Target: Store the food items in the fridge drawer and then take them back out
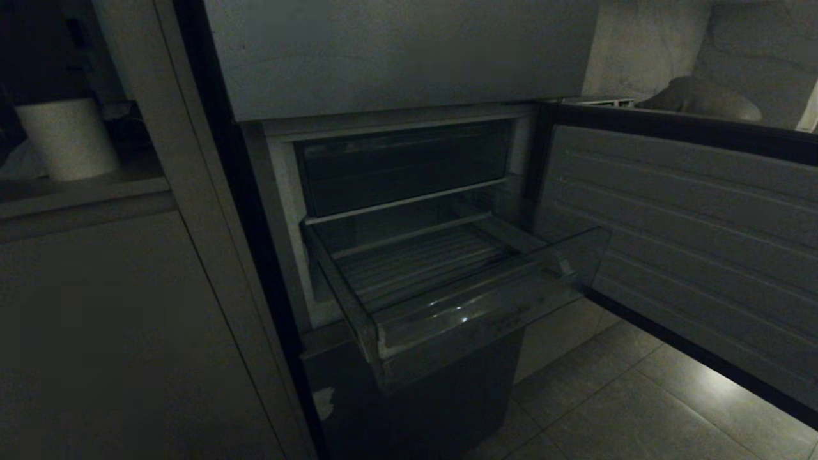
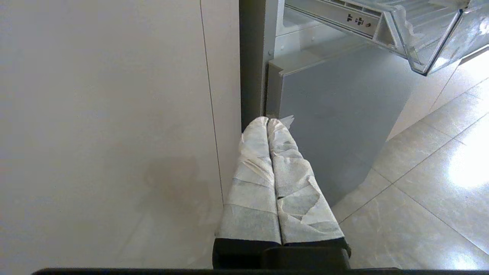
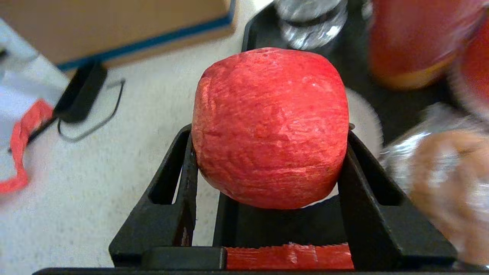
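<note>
One red food item (image 3: 270,128) clamped between right gripper (image 3: 267,168) fingers; left gripper (image 2: 268,126) fingers pressed together below fridge drawer (image 2: 420,34).

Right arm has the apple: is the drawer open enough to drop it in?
Probably yes. The drawer is pulled well out, nothing seen inside, top uncovered. The right gripper clamps the apple but isn't in the head view.

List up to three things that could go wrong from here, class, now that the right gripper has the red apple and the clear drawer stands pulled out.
1. The round red apple sits between the right gripper's smooth black fingers by its sides alone; a jolt might let it slip.
2. The clear plastic fridge drawer juts out, so a low approach could knock its front.
3. Its ribbed bottom may let the apple roll.
</note>
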Tool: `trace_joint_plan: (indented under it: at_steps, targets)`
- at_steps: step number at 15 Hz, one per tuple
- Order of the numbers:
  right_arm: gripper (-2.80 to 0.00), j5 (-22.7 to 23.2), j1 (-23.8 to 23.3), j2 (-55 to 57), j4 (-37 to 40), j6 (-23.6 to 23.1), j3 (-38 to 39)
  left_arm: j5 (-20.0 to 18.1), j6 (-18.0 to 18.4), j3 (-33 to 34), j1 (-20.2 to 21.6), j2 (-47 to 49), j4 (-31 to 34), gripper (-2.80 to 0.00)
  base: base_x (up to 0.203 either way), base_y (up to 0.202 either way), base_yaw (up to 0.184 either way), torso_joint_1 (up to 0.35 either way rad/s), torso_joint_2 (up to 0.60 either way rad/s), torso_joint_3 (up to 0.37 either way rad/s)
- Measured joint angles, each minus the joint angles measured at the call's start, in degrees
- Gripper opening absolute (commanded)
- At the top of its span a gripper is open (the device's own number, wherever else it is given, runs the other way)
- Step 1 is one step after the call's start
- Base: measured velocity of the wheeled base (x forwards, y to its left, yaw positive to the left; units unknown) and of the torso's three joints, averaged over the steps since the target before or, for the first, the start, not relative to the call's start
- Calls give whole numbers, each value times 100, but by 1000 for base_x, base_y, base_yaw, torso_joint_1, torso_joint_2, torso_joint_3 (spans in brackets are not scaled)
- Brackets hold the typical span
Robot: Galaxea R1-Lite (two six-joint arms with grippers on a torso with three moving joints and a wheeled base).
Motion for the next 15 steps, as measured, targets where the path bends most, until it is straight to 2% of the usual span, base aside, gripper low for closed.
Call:
trace_joint_plan:
  at_steps: [8, 9, 10, 15]
  targets:
    - [-280, 95, 163, 710, -209, 33, -496, 1, 0, 0, 0, 0, 0, -280, 0, 0, 0, 0, 0, 0]
    - [-16, 97, 168, 758, -237, 24, -530, -2, 2, 0, 0, 0, 0, -280, 0, 0, 0, 0, 0, 0]
    - [0, 95, 172, 788, -254, 28, -540, 1, -1, 0, 0, 0, -2, -280, 0, 0, 0, 0, 0, 0]
    - [0, 90, 179, 844, -234, 0, -529, -2, -1, 0, 3, 0, -2, -280, 0, 0, 0, 0, 0, 0]
